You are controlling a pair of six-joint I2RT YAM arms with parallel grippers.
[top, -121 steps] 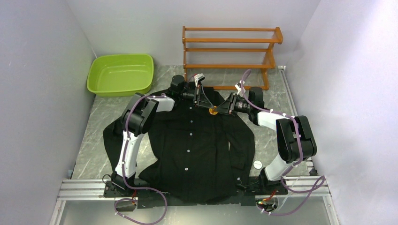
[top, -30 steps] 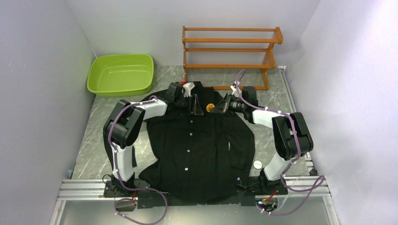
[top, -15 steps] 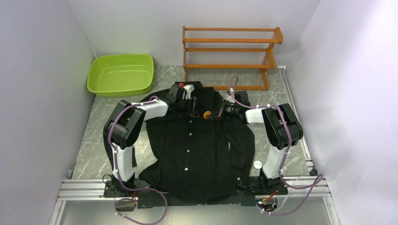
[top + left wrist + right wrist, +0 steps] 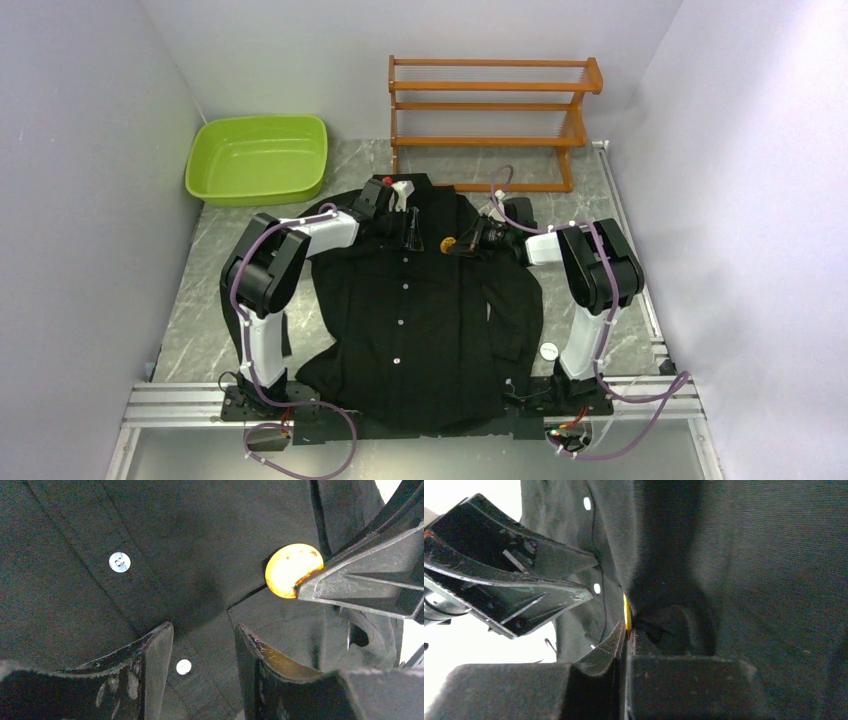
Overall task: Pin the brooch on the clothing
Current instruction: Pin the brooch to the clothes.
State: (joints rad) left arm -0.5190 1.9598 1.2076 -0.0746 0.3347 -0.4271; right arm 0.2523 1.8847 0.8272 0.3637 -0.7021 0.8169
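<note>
Brooch (image 4: 292, 570) sits clenched edge-on at the tips of the right gripper (image 4: 626, 632), pressed to the shirt (image 4: 200, 540) just ahead of them, while the left gripper (image 4: 202, 645) hangs close beside, jaws apart and empty; I'd judge it positioned but not yet fastened.

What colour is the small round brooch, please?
The small round brooch is shiny orange-amber, clearest in the left wrist view.

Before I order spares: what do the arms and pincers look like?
The left arm and right arm have white links, bulky black joints and looping purple cables. The left pincer and right pincer have black, scuffed, wedge-shaped fingers.
</note>
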